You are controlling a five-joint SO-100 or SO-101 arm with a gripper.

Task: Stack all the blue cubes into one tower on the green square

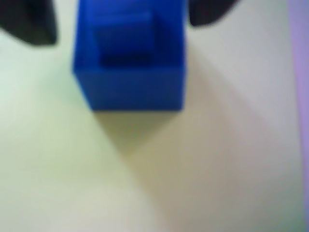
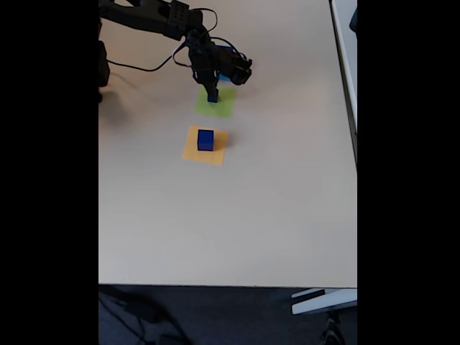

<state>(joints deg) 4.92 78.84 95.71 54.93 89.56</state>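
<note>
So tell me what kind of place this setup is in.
Probably an office or lab workspace: a plain pale table with coloured paper squares, green and orange, dark carpet-like floor below its edge, and a cabled arm mounted at the far end.

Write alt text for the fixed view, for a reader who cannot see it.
A black robot arm reaches from the top left, its claw down over a small blue cube on the green square on a beige table. Nearer the camera, a larger blue cube sits on an orange square.
</note>
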